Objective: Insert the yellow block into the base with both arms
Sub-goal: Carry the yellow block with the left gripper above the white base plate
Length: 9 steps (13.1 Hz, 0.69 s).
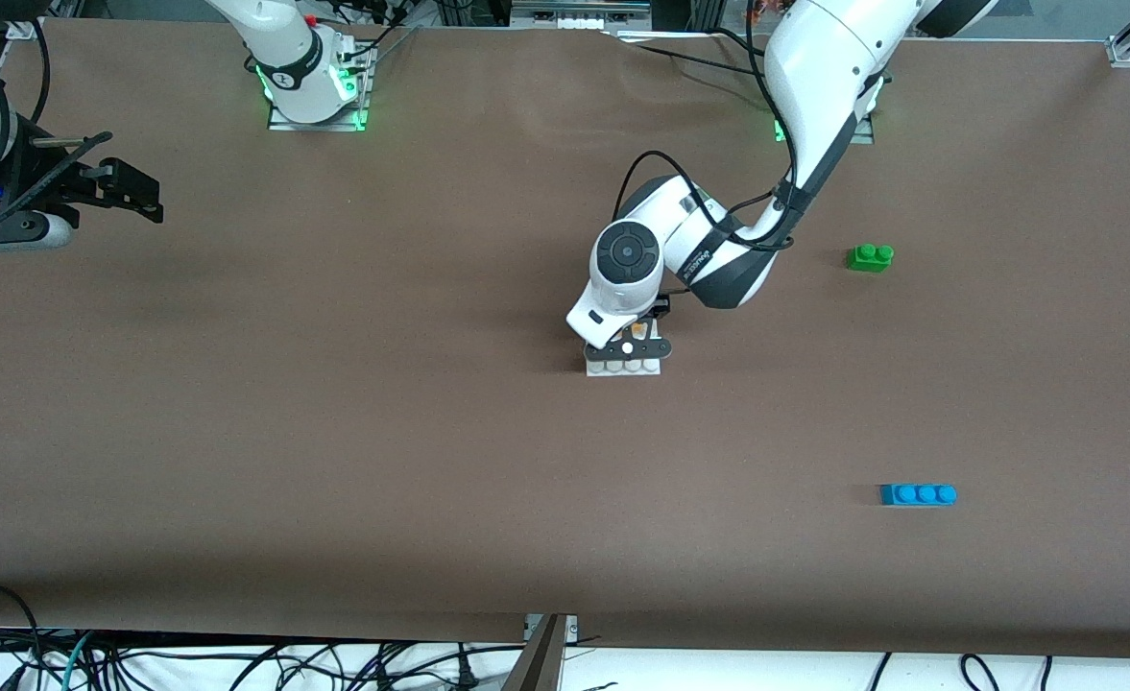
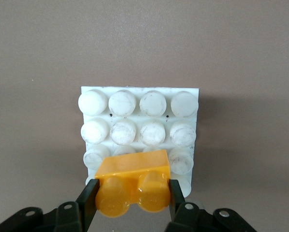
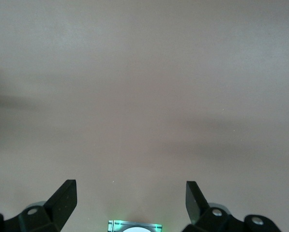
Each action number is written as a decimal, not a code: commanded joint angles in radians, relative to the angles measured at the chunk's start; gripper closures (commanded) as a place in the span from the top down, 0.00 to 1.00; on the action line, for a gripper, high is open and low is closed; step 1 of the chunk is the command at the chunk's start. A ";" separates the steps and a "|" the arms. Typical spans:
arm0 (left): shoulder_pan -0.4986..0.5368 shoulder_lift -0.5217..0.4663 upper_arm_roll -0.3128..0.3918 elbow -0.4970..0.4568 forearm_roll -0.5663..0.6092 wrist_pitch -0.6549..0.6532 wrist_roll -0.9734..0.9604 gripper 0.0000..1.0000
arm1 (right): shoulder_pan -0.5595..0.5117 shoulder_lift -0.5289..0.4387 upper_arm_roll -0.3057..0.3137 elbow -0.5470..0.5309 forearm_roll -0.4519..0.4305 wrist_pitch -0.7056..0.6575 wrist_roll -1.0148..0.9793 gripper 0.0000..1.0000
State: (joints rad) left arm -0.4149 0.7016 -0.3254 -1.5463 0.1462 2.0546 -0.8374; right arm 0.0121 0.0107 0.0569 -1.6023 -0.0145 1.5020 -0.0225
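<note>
Mid-table, the left gripper (image 2: 131,195) clamps the yellow block (image 2: 133,186) directly over the white base (image 2: 139,93), its long axis parallel to the stud rows. The right gripper (image 3: 131,199) waits, fingers apart, over bare table (image 1: 334,432).

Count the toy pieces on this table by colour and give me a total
Yellow: 1, the yellow block, held by the left gripper over the base
Green: 1, the green brick
Blue: 1, the blue brick
White: 1, the base
Total: 4
</note>
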 commanded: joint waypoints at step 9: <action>-0.018 0.027 0.005 0.017 0.035 -0.004 0.003 0.27 | -0.004 0.014 -0.002 0.024 0.002 -0.022 -0.017 1.00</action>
State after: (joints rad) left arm -0.4192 0.7091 -0.3256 -1.5465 0.1471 2.0545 -0.8367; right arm 0.0120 0.0150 0.0561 -1.6023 -0.0145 1.5019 -0.0225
